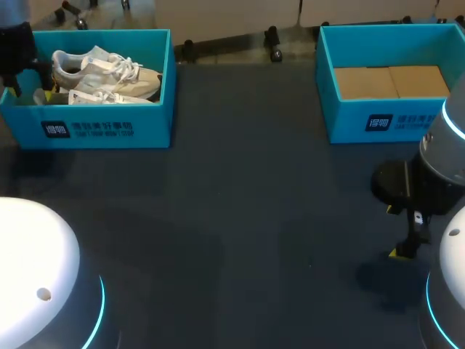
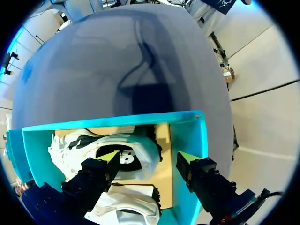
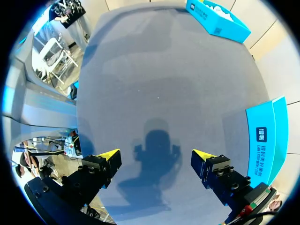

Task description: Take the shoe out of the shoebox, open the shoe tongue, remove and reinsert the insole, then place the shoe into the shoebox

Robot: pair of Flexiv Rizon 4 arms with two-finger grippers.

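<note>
A pair of white and beige shoes lies in the blue shoebox at the table's far left. One shoe is at the back, the other in front of it. My left gripper is inside the box's left end. In the left wrist view it is open around the heel of the front shoe. One fingertip is against the shoe, and the other stands clear near the box wall. The second shoe lies under the gripper. My right gripper hangs open and empty over bare table at the right.
A second blue box stands at the far right, its floor brown cardboard; its side shows beside my right gripper. The dark table stretches between the two boxes.
</note>
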